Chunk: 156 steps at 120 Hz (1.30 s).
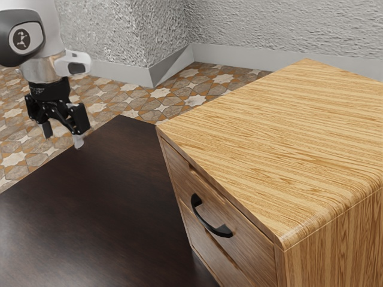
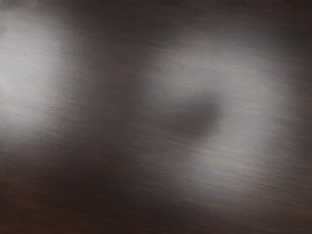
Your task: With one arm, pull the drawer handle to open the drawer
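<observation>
Closest in the exterior view is the dark brown table [image 1: 102, 209], smooth and a bit shiny. On it, toward the exterior view's right, stands a big cabinet [image 1: 281, 137] of light, stripy wood. The front of the cabinet has a drawer [image 1: 179, 179] near the top. The drawer looks pushed all the way in, and its front lies flat with the front of the lower drawer [image 1: 215, 260] under it. A black curved handle [image 1: 210, 222] sticks out from the drawer front, low in the view, and nothing is touching it. Farther back, on the exterior view's left, the arm [image 1: 36, 36] comes down, grey and white. At its end hangs the black claw [image 1: 63, 136]. It points down over the far edge of the table. Its two fingers are spread apart and there is nothing between them. The claw is well apart from the handle and from the cabinet. In the wrist view the same dark table [image 2: 97, 185] lies under the hand, with a soft dark shadow [image 2: 200, 114] on it. Behind the table is a floor [image 1: 179, 89] of brown and white star tiles. Farthest back is a bumpy grey wall [image 1: 131, 30].
</observation>
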Motion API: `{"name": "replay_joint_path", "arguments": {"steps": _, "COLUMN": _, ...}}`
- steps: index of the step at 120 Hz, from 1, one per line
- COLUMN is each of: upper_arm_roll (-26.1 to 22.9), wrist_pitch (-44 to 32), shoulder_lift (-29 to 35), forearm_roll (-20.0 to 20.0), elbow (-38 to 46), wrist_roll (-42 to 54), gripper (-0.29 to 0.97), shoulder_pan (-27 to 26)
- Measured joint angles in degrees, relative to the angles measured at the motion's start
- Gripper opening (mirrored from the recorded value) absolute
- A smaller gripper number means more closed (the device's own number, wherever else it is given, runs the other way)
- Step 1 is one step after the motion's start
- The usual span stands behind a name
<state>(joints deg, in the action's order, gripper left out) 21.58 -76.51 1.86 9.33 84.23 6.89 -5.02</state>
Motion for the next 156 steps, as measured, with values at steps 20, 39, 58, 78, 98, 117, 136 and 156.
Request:
{"name": "replay_joint_path", "arguments": {"steps": 20, "upper_arm_roll": 0.1, "wrist_pitch": -5.8, "shoulder_lift": 0.1, "forearm_roll": 0.0, "elbow": -0.1, "wrist_roll": 1.6, "gripper": 0.68, "shoulder_pan": 1.3}}
{"name": "replay_joint_path", "arguments": {"steps": 39, "upper_arm_roll": -0.1, "wrist_pitch": -6.6, "shoulder_lift": 1.3, "forearm_roll": 0.1, "elbow": -9.1, "wrist_roll": 3.2, "gripper": 0.68, "shoulder_pan": -3.6}}
{"name": "replay_joint_path", "arguments": {"steps": 58, "upper_arm_roll": -1.4, "wrist_pitch": -2.6, "shoulder_lift": 4.5, "forearm_roll": 0.5, "elbow": -12.9, "wrist_roll": 4.7, "gripper": 0.68, "shoulder_pan": -9.0}}
{"name": "replay_joint_path", "arguments": {"steps": 78, "upper_arm_roll": -1.2, "wrist_pitch": 1.9, "shoulder_lift": 5.0, "forearm_roll": 0.7, "elbow": -12.9, "wrist_roll": 6.3, "gripper": 0.68, "shoulder_pan": -8.3}}
{"name": "replay_joint_path", "arguments": {"steps": 98, "upper_arm_roll": -1.0, "wrist_pitch": 10.8, "shoulder_lift": 7.3, "forearm_roll": -1.1, "elbow": -13.1, "wrist_roll": 7.7, "gripper": 0.68, "shoulder_pan": -8.1}}
{"name": "replay_joint_path", "arguments": {"steps": 117, "upper_arm_roll": -9.7, "wrist_pitch": 15.8, "shoulder_lift": 23.5, "forearm_roll": 4.6, "elbow": -4.1, "wrist_roll": 7.8, "gripper": 0.68, "shoulder_pan": -8.1}}
{"name": "replay_joint_path", "arguments": {"steps": 136, "upper_arm_roll": -17.9, "wrist_pitch": 16.6, "shoulder_lift": 48.5, "forearm_roll": 7.1, "elbow": 17.2, "wrist_roll": 3.0, "gripper": 0.68, "shoulder_pan": -8.9}}
{"name": "replay_joint_path", "arguments": {"steps": 156, "upper_arm_roll": -23.7, "wrist_pitch": 15.3, "shoulder_lift": 63.9, "forearm_roll": 4.8, "elbow": 32.6, "wrist_roll": -5.3, "gripper": 0.68, "shoulder_pan": -13.8}}
